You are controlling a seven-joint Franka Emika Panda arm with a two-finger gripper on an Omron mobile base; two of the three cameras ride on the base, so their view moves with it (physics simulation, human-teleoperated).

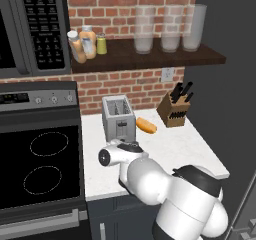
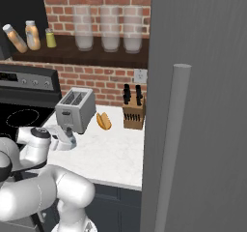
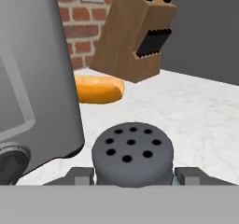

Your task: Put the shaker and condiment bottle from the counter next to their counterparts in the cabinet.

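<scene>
**Gripper closed around shaker at toaster front**

In the hand view I see the small pale blue-grey glass shaker with its darker grey perforated cap (image 3: 132, 154) sitting between the two dark fingertips (image 3: 81, 175), one on each side of the cap. I read the gripper (image 3: 133, 177) as narrowed onto the shaker; whether it bears the weight yet I cannot tell.

The shaker stands on the white marbled tabletop (image 1: 175, 146), just in front of the silver two-slot toaster (image 1: 118, 117). From the left base view the white arm bends low over that spot and hides the shaker itself.

An orange bread roll (image 1: 146, 125) lies beside the toaster, with a wooden knife block (image 1: 174, 110) further toward the wall.

Up on the dark brown open wooden cabinet shelf (image 1: 150, 56) the slim orange condiment bottle with white cap (image 1: 76, 46) leans away from the wider orange bottle with a large white label (image 1: 88, 42). The small yellow-green shaker (image 1: 101, 44) stands just beside them. Three clear glass jars (image 1: 170, 29) stand further along the shelf.
</scene>
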